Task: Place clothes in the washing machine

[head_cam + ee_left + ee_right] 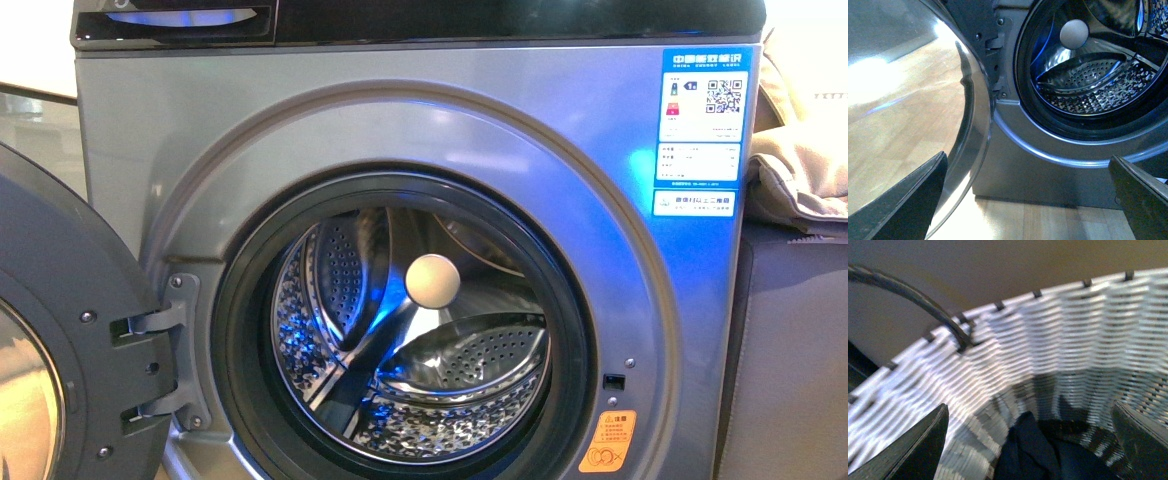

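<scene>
The dark navy clothes [1045, 455] lie bunched at the bottom of a white woven basket [1073, 330]. The right hand [1028, 437] is poised over them, fingers spread wide and gripping nothing. The washing machine [400, 120] fills the front view, its door [60, 300] swung open at lower left and its steel drum [450, 400] exposed. It stands on a pale wooden floor [1048, 220]. The left hand [1025, 200], likewise spread open, is held low before the machine's front.
</scene>
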Tool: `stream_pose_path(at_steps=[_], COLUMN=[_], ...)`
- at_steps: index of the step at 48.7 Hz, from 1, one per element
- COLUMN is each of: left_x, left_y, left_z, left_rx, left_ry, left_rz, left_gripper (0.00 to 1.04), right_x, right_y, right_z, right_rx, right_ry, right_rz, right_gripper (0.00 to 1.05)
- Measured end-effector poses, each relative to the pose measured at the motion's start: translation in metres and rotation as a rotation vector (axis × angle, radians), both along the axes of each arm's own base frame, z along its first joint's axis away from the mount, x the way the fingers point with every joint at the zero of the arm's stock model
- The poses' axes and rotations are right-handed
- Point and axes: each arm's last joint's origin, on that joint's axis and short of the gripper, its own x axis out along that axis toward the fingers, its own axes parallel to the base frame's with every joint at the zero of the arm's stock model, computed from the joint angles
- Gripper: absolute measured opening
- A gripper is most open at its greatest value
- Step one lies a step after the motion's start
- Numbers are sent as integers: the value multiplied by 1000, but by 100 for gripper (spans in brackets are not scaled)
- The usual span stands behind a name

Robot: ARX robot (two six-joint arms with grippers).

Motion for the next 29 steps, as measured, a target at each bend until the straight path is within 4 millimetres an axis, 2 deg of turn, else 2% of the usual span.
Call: stream_pose_path(at_steps=[13,29], left_x=[0,0], left_y=[0,0], left_z=[0,0], left_rx=[0,0], left_ry=[0,0], left_rz=[0,0], left_gripper=[98,98], right_x=[21,33], right_y=[-26,-39], right_z=[-80,-132], right_rx=[72,98], right_ry=[199,311], right_rz=[-51,-80], right_gripper=[97,97])
